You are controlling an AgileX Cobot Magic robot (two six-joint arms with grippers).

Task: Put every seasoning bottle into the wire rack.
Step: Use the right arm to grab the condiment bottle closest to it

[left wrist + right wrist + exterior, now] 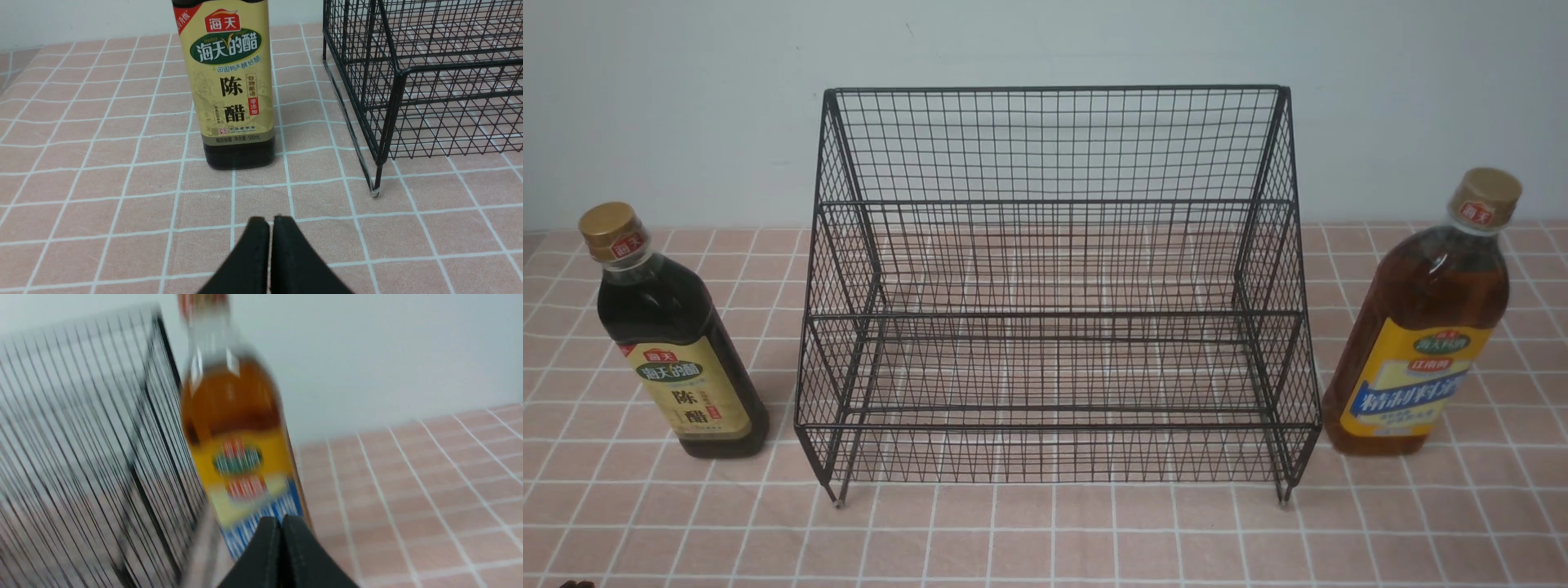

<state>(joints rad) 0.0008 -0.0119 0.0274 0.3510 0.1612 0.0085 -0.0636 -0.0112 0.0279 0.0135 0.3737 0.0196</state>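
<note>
Front view: a black 2-tier wire rack (1058,426) stands at the centre of the desk (1045,531), which carries a pink tiled cloth; both tiers hold nothing. The dark vinegar bottle (678,343) stands upright on the cloth to the robot's left of the rack, near its side mesh but apart from it. The larger amber bottle (1417,327), whose yellow-and-blue label appears to read cooking wine, stands upright to the right, just beside the rack's right front corner. Both gold caps are on.

Left wrist view: the left fingers (255,245) are pressed together and hold nothing. They sit low over the cloth and point at the base of the vinegar bottle, with bare cloth between; the rack's left front foot lies off to one side.

Right wrist view (blurred): the right fingers (265,547) are likewise closed and empty. Their tips appear in front of the lower label of the amber bottle; whether they touch it cannot be told.

Progress, as judged: 0 of 2 bottles are in the rack, so the task stands at its outset. For each bottle the fingers have yet to spread, close on the body, lift it over the front rail and set it upright on a tier. The rack looks wide enough for both; the tall amber bottle seems the likelier to tip.
</note>
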